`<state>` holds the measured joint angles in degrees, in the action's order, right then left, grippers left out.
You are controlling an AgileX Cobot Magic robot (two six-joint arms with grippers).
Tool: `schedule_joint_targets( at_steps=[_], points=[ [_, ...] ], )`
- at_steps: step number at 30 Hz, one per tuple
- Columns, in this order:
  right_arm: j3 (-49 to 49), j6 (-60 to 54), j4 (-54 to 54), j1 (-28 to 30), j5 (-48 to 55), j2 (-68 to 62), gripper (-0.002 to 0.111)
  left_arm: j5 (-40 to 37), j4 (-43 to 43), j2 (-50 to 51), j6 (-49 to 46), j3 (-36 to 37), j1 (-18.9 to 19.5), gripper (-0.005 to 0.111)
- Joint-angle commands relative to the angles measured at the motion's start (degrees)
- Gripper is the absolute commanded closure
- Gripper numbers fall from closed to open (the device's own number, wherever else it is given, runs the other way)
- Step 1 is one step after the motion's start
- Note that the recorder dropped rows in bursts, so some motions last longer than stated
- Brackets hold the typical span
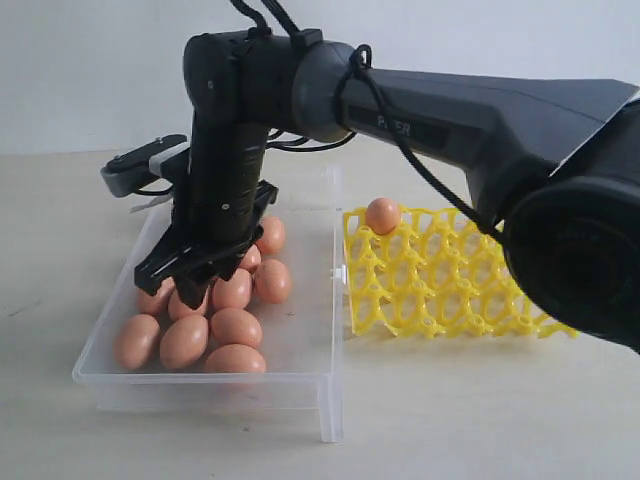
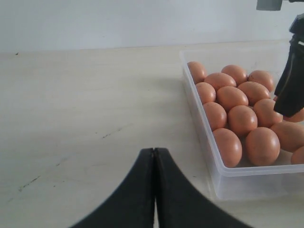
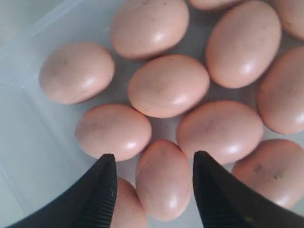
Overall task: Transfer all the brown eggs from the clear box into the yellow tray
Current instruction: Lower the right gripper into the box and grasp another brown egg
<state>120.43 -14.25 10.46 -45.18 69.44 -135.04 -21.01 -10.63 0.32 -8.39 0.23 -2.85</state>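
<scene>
Right hand [image 3: 154, 159], spread, straddles one brown egg [image 3: 164, 183].

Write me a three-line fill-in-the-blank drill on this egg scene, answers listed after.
The yellow tray holds only ____ brown egg.
The left gripper has its jaws ____.
Over the clear box, the right gripper has its jaws ____ around an egg.
Missing words: one; shut; open.

Only faint lettering on the right arm's [image 1: 500, 115] grey link, something like "P…ER", with a cable [image 1: 392, 128] crossing it.
</scene>
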Motion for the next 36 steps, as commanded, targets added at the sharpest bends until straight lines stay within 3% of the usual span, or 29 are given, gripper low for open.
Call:
schedule_joint_targets(
  at_steps=[1,14,32,35,36],
  points=[
    [1.08,-2.71,-0.25,-1.53,0.53,-1.01,0.060,0.56,-0.06,-0.32,0.05,-0.23,0.06,0.107],
    [0.85,-3.70,-5.25,-1.49,0.53,-2.92,0.060,0.56,-0.06,-0.32,0.05,-0.23,0.06,0.107],
    [-1.18,-3.70,-3.75,-1.10,0.53,-7.93,0.060,0.56,-0.06,-0.32,0.05,-0.23,0.06,0.107],
    [-1.18,-3.70,-3.32,-1.10,0.53,-8.16,0.080,0.56,-0.06,-0.32,0.05,-0.23,0.06,0.107],
    [-1.18,-3.70,-3.32,-1.10,0.53,-8.16,0.094,0.56,-0.06,-0.32,0.05,-0.23,0.06,0.107]
  ],
)
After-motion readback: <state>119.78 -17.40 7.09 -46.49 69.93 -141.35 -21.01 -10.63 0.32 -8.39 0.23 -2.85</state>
